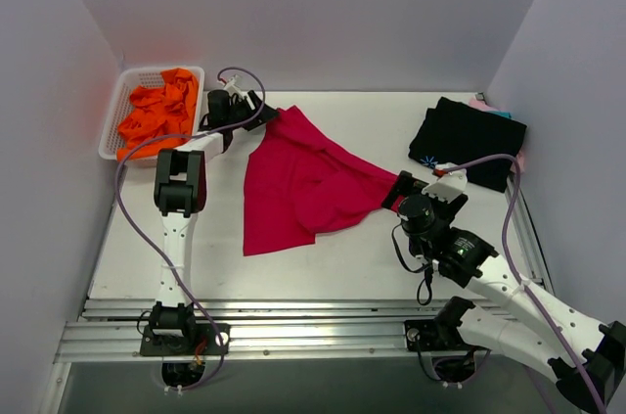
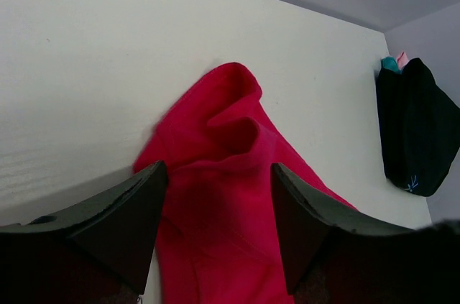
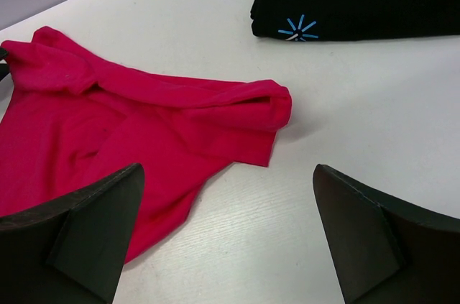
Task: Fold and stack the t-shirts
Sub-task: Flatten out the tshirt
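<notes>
Crimson-red t-shirt: one item, unfolded and rumpled, lying on the white worktop left of centre; its broad body lies toward the near side, one narrow bunched corner reaches to the far left and a rolled end trails out to the right. Left claw: at the shirt's far-left corner, jaws standing apart with the red cloth between them and not closed on it; whether the fingertips press the cloth cannot be told. Right claw: jaws at their widest, nothing between them, over bare worktop just near of the shirt's rolled right end. Black t-shirt: one item, folded, at the far right of the worktop, well apart from the red one; small blue starburst mark at its near-left corner. Teal t-shirt and pink t-shirt: only slivers show, peeping out at the far edge of the black one; their fold cannot be told. White mesh basket: far-left corner, beside the left arm, holding a heap of orange cloth.
</notes>
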`<state>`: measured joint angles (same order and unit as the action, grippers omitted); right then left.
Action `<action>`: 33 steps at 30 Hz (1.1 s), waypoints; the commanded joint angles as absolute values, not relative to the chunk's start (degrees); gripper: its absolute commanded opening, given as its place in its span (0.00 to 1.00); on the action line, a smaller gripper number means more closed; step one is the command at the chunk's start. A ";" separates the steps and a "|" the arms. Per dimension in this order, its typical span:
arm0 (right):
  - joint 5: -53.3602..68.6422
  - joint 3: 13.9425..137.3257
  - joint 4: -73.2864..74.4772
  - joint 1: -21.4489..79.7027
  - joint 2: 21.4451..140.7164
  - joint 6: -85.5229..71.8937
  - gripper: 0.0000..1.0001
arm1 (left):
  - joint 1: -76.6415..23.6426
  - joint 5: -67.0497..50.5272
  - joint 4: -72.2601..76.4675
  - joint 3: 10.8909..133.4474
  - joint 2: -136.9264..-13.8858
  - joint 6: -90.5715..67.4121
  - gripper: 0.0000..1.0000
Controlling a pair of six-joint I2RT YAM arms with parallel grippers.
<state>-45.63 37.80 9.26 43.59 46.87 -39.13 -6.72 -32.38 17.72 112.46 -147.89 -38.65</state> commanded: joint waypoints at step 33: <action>-47.90 36.83 8.52 43.77 46.85 -39.20 1.00 | -6.68 -34.45 12.75 121.03 -151.44 -36.83 0.67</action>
